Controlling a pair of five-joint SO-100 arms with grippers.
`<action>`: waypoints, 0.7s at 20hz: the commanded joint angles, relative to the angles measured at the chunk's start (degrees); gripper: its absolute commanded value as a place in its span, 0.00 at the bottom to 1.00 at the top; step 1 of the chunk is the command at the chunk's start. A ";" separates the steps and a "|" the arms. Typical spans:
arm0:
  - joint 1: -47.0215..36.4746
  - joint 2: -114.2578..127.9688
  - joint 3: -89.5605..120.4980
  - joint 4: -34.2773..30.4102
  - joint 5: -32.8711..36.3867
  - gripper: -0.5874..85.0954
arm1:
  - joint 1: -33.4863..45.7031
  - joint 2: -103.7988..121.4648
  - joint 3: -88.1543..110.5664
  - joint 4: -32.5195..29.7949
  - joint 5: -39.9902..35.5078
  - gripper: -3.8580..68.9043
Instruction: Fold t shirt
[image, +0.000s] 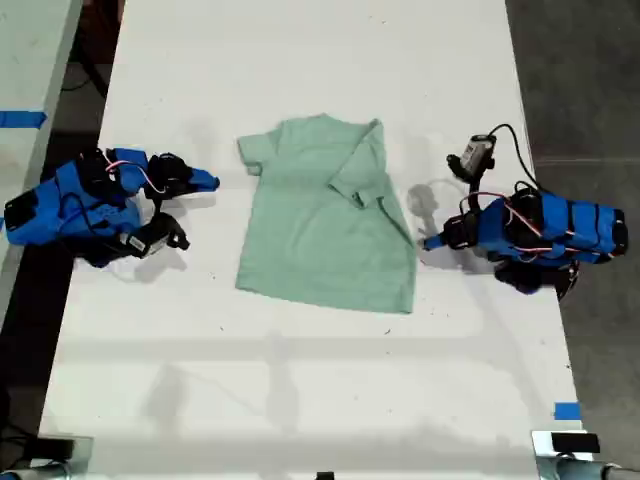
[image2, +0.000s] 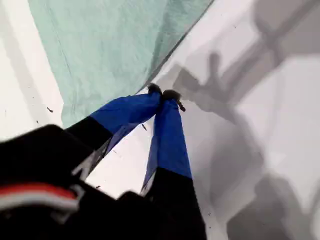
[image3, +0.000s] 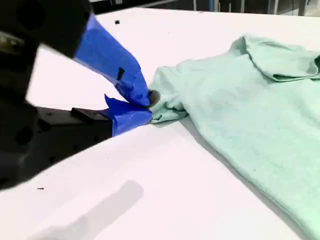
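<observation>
The pale mint-green t shirt (image: 320, 220) lies flat in the middle of the white table (image: 300, 380), with the sleeve on the exterior view's right folded in over the body. My first gripper (image: 428, 243) is on the arm at the exterior view's right. It is shut and empty, its tips (image2: 165, 94) on the table just off the t shirt's (image2: 110, 45) side edge. My second gripper (image: 213, 182), at the exterior view's left, is shut and holds nothing. Its tips (image3: 148, 104) sit a short way from the spread sleeve of the t shirt (image3: 250, 110).
A strip of blue tape (image: 567, 410) marks the table near the exterior view's lower right. Dark floor borders the table on that side. Another pale surface with blue tape (image: 22, 119) stands at the exterior view's left. A wrist camera (image: 478, 152) and cable stick up from the first arm.
</observation>
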 joint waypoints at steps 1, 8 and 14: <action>5.45 0.26 0.62 0.79 5.27 0.00 | -1.14 0.35 2.99 -1.23 0.00 0.07; 5.54 0.26 0.62 0.79 5.36 0.00 | -1.14 0.35 2.99 -1.23 0.09 0.07; 0.62 -0.70 -1.23 0.62 5.10 0.00 | -0.88 0.35 2.99 -1.23 0.00 0.07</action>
